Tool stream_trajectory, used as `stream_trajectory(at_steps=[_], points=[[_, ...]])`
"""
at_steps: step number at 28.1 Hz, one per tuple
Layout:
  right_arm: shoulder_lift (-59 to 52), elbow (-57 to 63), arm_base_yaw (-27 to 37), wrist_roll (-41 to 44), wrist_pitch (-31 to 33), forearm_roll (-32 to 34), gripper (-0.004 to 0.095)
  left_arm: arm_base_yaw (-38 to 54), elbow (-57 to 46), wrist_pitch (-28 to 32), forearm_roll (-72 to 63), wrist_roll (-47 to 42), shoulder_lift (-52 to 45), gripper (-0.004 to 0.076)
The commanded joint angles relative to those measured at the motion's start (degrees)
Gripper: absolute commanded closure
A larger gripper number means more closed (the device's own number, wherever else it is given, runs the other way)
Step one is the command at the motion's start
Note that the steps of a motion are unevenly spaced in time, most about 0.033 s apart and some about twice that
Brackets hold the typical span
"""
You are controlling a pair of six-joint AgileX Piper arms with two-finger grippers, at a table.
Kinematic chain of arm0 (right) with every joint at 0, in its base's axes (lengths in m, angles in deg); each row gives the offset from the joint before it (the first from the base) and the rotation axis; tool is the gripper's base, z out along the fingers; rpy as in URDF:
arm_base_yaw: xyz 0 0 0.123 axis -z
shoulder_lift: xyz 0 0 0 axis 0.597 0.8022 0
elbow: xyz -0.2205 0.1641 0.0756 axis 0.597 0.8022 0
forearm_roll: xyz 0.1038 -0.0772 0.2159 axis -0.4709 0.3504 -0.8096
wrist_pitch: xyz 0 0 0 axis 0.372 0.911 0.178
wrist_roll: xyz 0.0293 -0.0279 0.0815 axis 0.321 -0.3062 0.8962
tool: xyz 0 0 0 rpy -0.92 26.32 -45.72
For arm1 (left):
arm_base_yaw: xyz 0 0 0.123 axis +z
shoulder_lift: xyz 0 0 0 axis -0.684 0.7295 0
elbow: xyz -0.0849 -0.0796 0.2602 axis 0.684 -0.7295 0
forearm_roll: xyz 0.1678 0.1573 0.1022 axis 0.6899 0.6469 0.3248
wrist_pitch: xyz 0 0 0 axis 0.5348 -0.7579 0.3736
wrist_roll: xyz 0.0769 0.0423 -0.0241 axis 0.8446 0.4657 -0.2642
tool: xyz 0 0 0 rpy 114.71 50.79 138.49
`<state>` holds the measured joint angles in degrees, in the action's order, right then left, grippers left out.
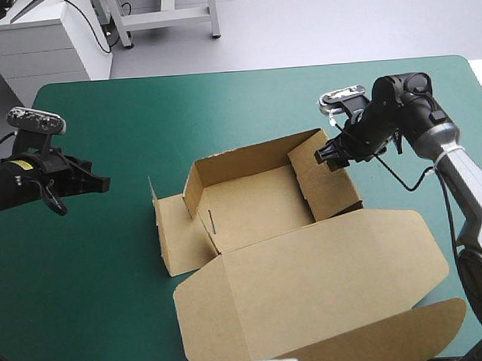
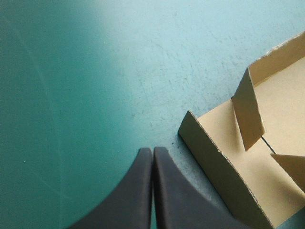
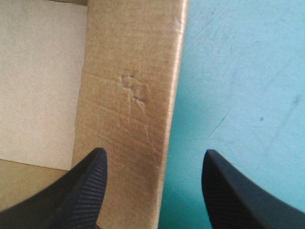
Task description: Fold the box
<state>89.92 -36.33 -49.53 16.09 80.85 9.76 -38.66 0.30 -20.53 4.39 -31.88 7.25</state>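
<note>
The brown box [image 1: 250, 208] lies mid-table as an open tray, with its back wall and right wall [image 1: 327, 177] raised and its lid [image 1: 310, 285] flat toward the front. The left end flap [image 1: 173, 241] stands partly up. My right gripper [image 1: 329, 155] is open at the right wall's far end. In the right wrist view the wall's top edge [image 3: 164, 143] runs between my right gripper [image 3: 153, 167] fingers. My left gripper [image 1: 99, 185] is shut and hovers left of the box, apart from it. The left wrist view shows my left gripper [image 2: 152, 151] short of the box's left corner [image 2: 209, 143].
The lid's curved tuck flap [image 1: 408, 337] reaches the table's front right edge. Teal-green cover [image 1: 93, 275] spreads left of the box. A white cabinet [image 1: 47, 45] stands beyond the far left corner.
</note>
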Motion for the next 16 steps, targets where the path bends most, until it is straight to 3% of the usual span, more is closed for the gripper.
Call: stream_trajectory(at_steps=[1, 11, 14, 16], points=[[-1.26, -0.18, 0.16, -0.78, 1.06, -0.36, 0.0359, 0.04, 1.48, 2.68, -1.17, -0.09, -1.30, 0.0733], [6.93, 0.42, 0.16, -0.21, 1.06, -0.87, 0.0365, 0.04, 1.48, 2.68, -1.17, -0.09, -1.30, 0.0733], [8.68, 0.42, 0.16, -0.21, 1.06, -1.12, 0.0437, 0.04, 1.48, 2.68, -1.17, -0.09, -1.30, 0.0733], [9.21, 0.42, 0.16, -0.21, 1.06, -1.12, 0.0587, 0.04, 1.48, 2.68, -1.17, -0.09, -1.30, 0.0733]])
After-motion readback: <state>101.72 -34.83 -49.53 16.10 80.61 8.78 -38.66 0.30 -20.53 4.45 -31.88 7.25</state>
